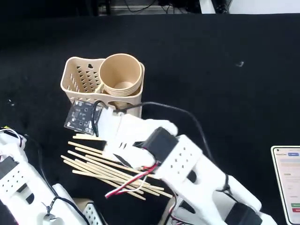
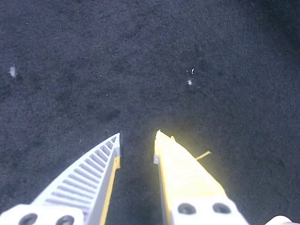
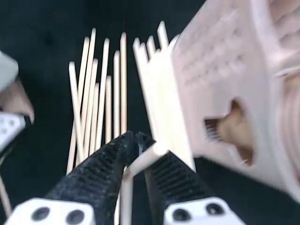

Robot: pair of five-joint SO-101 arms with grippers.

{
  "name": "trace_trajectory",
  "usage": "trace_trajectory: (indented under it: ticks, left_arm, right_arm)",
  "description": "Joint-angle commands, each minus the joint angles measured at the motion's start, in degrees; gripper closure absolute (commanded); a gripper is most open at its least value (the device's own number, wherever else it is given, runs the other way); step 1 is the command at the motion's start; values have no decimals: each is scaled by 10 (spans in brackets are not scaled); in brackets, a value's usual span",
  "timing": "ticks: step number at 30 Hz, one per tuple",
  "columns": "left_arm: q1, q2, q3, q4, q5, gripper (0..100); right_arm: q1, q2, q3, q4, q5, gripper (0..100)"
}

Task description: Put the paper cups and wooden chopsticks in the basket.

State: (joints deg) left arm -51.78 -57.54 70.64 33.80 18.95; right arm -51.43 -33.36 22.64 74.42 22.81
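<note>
Chopstick [image 3: 145, 159], thin pale wood, clenched in right pincer [image 3: 134, 137]; left pincer [image 2: 137, 135] released over fuzzy black cloth [image 2: 140, 47].

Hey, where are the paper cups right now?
In the high view, the paper cups sit stacked inside the basket, at its right-hand end, just beyond the loose chopsticks.

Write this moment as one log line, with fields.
cups: in basket | right tool: shut on one chopstick | left tool: open, over cloth
</note>
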Motion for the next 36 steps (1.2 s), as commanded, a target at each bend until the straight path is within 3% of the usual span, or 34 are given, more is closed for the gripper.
trace_trajectory:
  ticks: [1, 7, 10, 15, 18, 26, 36]
  left_arm:
    - [0, -9, -15, -10, 2, 872]
    - [0, -9, -15, -10, 2, 872]
    - [0, -9, -15, -10, 2, 871]
    - [10, -9, -27, 10, -32, 870]
    - [31, -9, -44, 48, -36, 870]
    - [36, -9, -46, 56, -39, 870]
    - [36, -9, -48, 56, -40, 870]
  right_arm:
    - [9, -22, -65, -2, 1, 988]
    - [9, -23, -79, -12, 0, 987]
    - [6, -27, -89, 35, 0, 979]
    - [5, -28, -104, 164, -1, 866]
    - [-31, -28, -28, 180, 1, 824]
    - [-41, -27, 276, -98, -21, 818]
    - [-105, -22, 416, -210, -24, 805]
